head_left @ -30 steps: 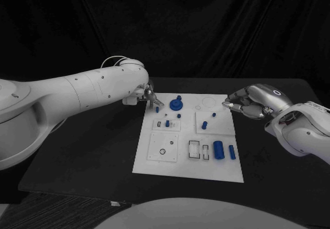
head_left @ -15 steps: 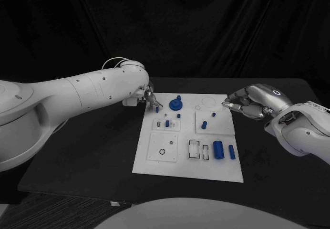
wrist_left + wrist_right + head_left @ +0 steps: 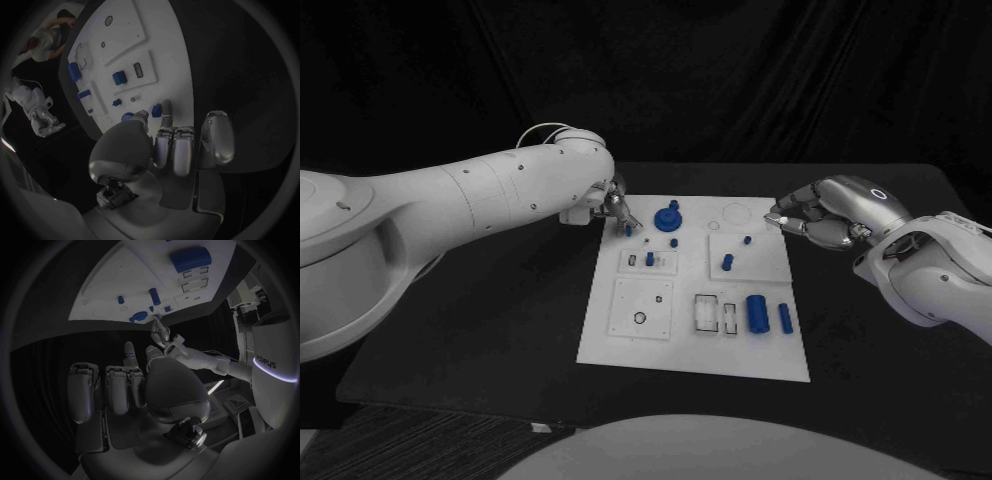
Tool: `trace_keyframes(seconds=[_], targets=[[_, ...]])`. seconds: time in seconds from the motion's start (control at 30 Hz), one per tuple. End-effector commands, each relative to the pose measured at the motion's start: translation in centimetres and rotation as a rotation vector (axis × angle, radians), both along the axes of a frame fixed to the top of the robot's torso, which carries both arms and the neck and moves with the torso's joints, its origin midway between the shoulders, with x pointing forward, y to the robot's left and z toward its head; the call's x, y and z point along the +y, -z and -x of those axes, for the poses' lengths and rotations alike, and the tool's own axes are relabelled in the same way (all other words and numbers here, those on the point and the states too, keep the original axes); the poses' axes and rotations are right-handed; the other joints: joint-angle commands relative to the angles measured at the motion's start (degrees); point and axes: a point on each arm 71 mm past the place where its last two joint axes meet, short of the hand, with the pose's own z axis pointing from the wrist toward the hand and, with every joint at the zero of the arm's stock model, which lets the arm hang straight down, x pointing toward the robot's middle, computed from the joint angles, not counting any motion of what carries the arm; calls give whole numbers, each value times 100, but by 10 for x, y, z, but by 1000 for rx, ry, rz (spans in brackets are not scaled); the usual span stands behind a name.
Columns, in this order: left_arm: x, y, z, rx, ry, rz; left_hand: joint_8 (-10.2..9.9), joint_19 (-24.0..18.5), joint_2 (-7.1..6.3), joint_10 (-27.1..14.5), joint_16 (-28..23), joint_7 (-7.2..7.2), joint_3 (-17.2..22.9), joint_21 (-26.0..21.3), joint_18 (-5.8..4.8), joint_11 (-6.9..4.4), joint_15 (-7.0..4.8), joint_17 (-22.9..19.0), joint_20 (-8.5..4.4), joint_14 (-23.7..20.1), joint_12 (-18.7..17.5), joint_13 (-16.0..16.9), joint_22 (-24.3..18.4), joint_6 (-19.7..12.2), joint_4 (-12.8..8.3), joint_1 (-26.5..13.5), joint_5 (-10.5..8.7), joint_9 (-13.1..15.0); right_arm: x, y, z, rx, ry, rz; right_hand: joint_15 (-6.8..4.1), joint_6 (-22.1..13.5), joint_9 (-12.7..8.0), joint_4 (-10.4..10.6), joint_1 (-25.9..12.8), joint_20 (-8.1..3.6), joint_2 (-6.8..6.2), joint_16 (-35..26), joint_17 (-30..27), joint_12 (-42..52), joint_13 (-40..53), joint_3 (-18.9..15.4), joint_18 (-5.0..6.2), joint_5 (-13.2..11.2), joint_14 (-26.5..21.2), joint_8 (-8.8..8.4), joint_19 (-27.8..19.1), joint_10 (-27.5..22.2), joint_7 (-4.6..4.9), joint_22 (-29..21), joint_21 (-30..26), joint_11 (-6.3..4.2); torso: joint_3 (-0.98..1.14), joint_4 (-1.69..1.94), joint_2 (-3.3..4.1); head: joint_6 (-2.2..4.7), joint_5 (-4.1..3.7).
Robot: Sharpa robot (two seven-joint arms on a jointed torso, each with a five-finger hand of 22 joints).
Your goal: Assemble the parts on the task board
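The left hand (image 3: 609,203) is held at the far left corner of the board (image 3: 678,336), with one finger (image 3: 166,111) stretched toward a small blue peg (image 3: 629,228) at the fingertip; whether the peg is pinched or merely touched cannot be told. The other fingers are curled in beside the thumb. Just past that fingertip, on the board, a round blue knob (image 3: 669,215) is seen, and a short blue pin (image 3: 675,242) lies nearer the robot.

The right hand (image 3: 816,217) is poised over the board's far right corner, fingers curled in loosely, and nothing is seen in its grasp. Below and inward of it, two small blue pegs (image 3: 747,240) (image 3: 728,263) are standing on the board. Farther toward the robot, a large blue cylinder (image 3: 757,312) and a slimmer blue rod (image 3: 786,319) are lying side by side. The board is resting on the black bench (image 3: 488,330).
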Motion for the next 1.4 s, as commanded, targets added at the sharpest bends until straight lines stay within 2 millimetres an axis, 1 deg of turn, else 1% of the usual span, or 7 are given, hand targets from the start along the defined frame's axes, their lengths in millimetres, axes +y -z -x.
trace_keyframes(seconds=[0.03,0.33,0.6,0.67,1.0,1.3,1.4], targets=[[-3,2,1,12,24,18,-43,-27,6,598,15,-5,52,-22,43,35,29,1509,5,599,20,1509,986,48,-10,79,61,-17,-1,1,0,7,11,4,42,-3,-5,3,40,41,2,-24,1187,7,1503,21,-20,30,551,-26,374,599,35,1354,-13,50,0,-3,2,-1,14],[-3,2,1,12,22,16,-24,6,-40,598,15,-48,166,31,35,1,2,1509,-13,599,20,1509,999,173,-62,206,370,-44,0,1,0,7,9,4,42,-3,-6,5,40,41,2,-26,1183,7,1503,21,-18,29,550,-27,372,599,36,1352,-17,50,0,1,2,-1,26],[-3,2,1,7,20,19,172,21,-86,598,15,-135,360,45,33,-71,-57,1509,-65,599,20,1509,1002,293,-142,334,416,154,0,1,0,7,10,4,42,-1,-5,10,35,42,3,-26,1184,7,1503,20,-19,24,550,-26,372,599,36,1353,-16,51,-2,1,1,-1,21],[-3,2,1,3,19,22,257,21,-118,598,15,-153,422,43,33,-91,-74,1509,-82,599,20,1509,1001,292,-152,340,441,271,0,1,0,7,10,4,42,-1,-5,10,35,42,3,-26,1184,7,1503,20,-19,24,550,-26,372,599,36,1353,-16,51,-2,2,1,-1,22],[-5,2,0,-6,20,32,1108,33,-319,598,15,-238,864,53,28,-163,-139,1509,-150,599,20,1509,1005,-72,-145,203,450,1519,0,2,-1,11,11,7,42,-1,-5,10,35,42,3,-26,1184,7,1503,20,-19,24,550,-26,372,599,36,1353,-16,51,1,1,3,-1,23],[-5,2,0,-10,20,37,1211,30,-334,598,15,-243,968,49,28,-169,-143,1509,-156,599,20,1509,1004,-178,-152,192,496,1725,0,2,-1,15,13,9,42,-1,-5,10,35,42,3,-26,1184,7,1503,20,-19,24,550,-26,372,599,36,1353,-16,51,0,1,1,-1,28],[-5,2,0,-11,21,38,1275,27,-333,598,15,-255,1114,45,29,-177,-150,1509,-163,599,20,1509,1003,-215,-170,205,767,1853,-1,3,-1,17,13,11,42,-1,-5,10,35,42,3,-26,1184,7,1503,20,-19,24,550,-26,372,599,36,1353,-16,51,0,3,2,-1,29]])
